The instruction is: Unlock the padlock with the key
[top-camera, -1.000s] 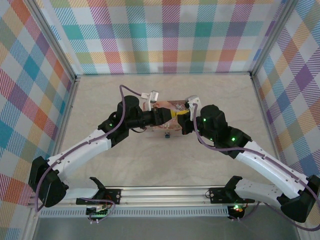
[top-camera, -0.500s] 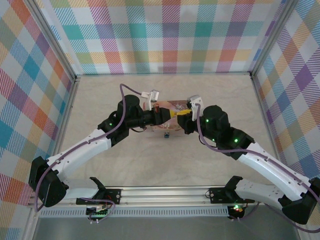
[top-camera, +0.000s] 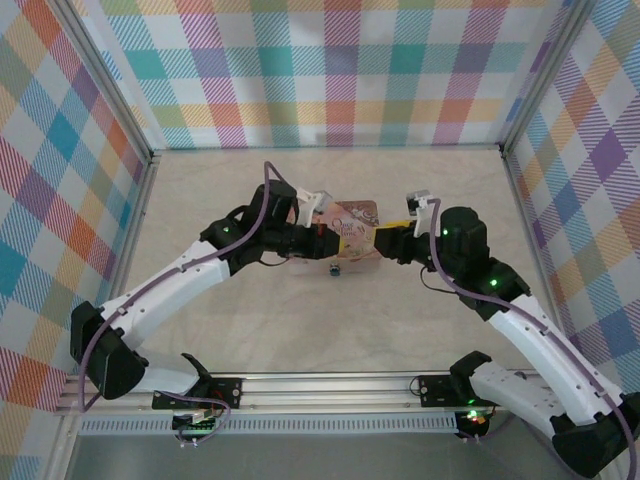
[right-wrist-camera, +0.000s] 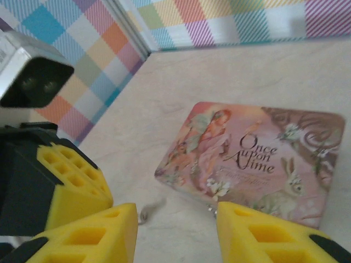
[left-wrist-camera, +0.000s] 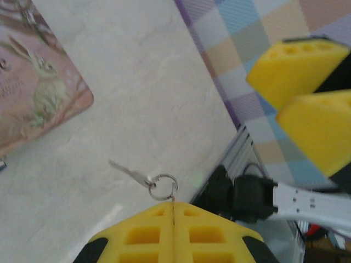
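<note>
The pink picture-printed rectangular tin (top-camera: 352, 218) lies flat near the middle of the beige marbled table (top-camera: 330, 330), well apart from the plaid-covered walls (top-camera: 340, 80) on every side. Bare surface lies open all round it, up to the metal rail (top-camera: 330, 385) at the near edge.

The tiny metal padlock (top-camera: 335, 269) lies on the table just beside the tin's near edge. It looks bluish.

The left gripper (left-wrist-camera: 174, 205) has its yellow pads pressed together on a small wire ring (left-wrist-camera: 163, 187). From that ring the slim grey metal key (left-wrist-camera: 128, 172) projects sideways over bare table, beside the tin's corner. Whether the key touches the surface cannot be told.

The right gripper (right-wrist-camera: 175, 211) faces the left gripper over the tin's near edge. Its fingers stand spread with nothing between them, and a gap separates the two grippers.
</note>
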